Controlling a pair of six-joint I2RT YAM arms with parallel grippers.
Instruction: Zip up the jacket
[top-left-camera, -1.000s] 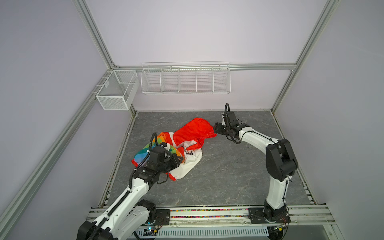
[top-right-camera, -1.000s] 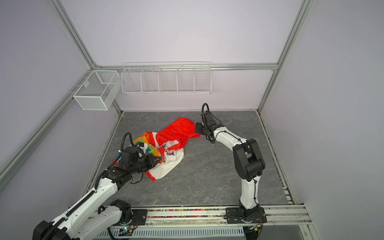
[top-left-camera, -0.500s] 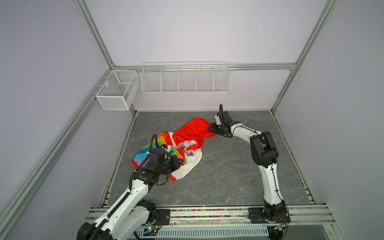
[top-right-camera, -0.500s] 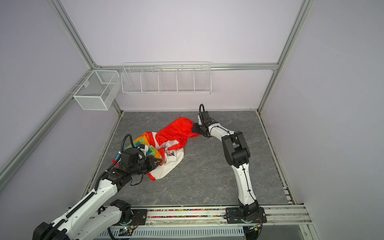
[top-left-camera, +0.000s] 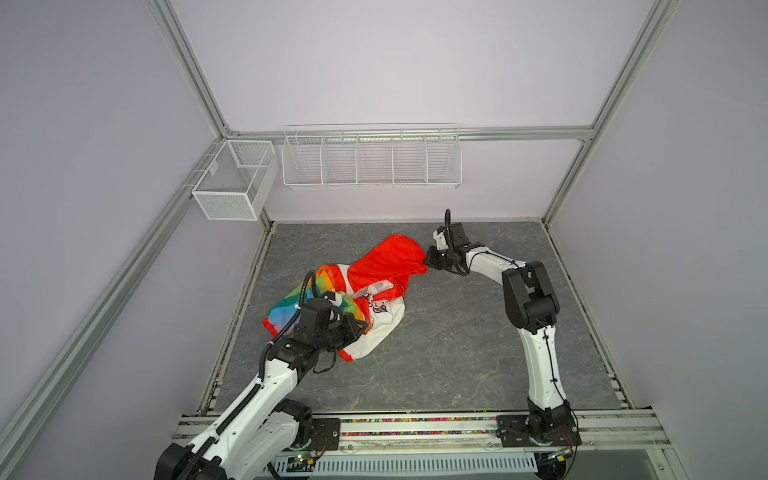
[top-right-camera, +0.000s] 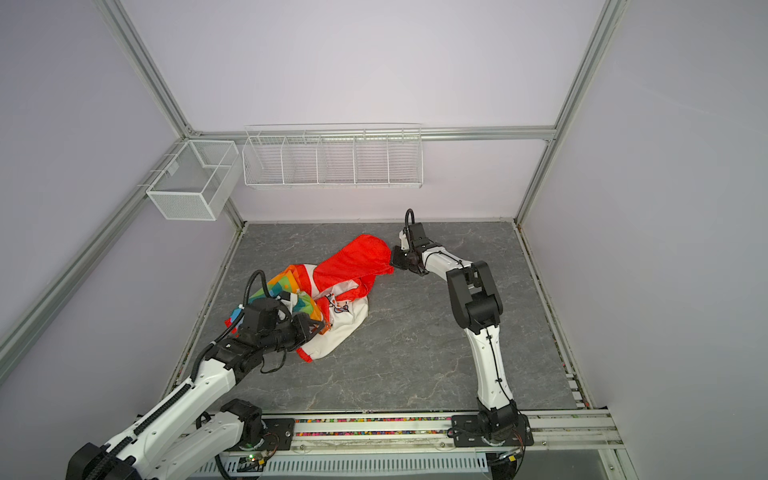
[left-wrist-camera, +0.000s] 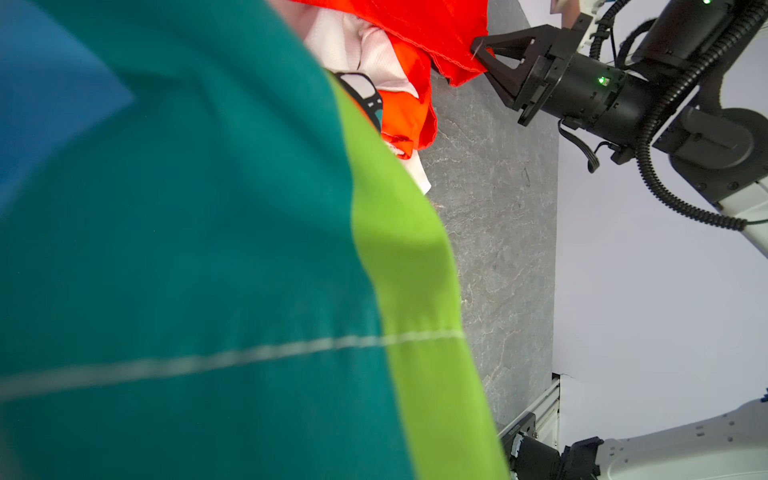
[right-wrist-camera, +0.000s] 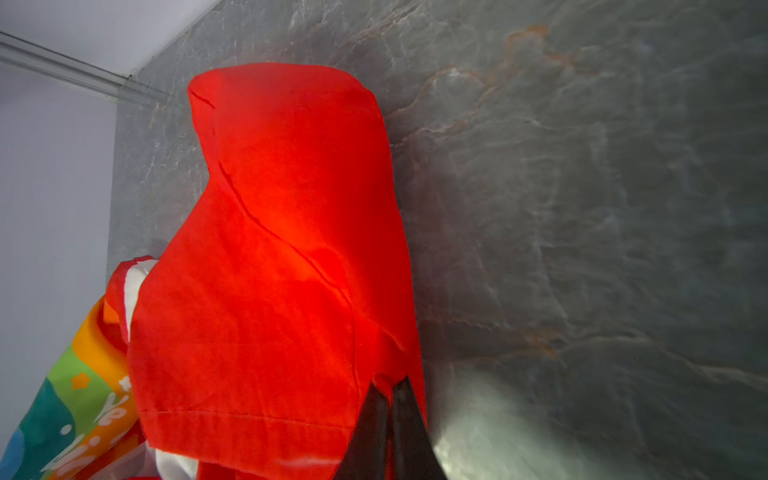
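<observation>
Zipper hides inside the crumpled jacket (top-left-camera: 382, 270). Rainbow cloth (left-wrist-camera: 187, 249) fills the left wrist view. Left gripper (top-left-camera: 360, 327) pinches the jacket's rainbow side; right gripper (right-wrist-camera: 390, 390) pinches the red hood (right-wrist-camera: 282, 249) at its edge.

Wire rack (top-left-camera: 371, 158) on back wall; mesh basket (top-left-camera: 232, 183) beside; grey tabletop (top-left-camera: 457, 353).

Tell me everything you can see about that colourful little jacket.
Thin, soft-looking cloth, the jacket lies crumpled on the grey table. Its red hood stretches toward the back wall; one part is rainbow-striped with white lettering, another white with cartoon prints. The right gripper pinches the hood's edge; the left gripper is shut on the bunched middle. Its zipper can't be made out.
</observation>
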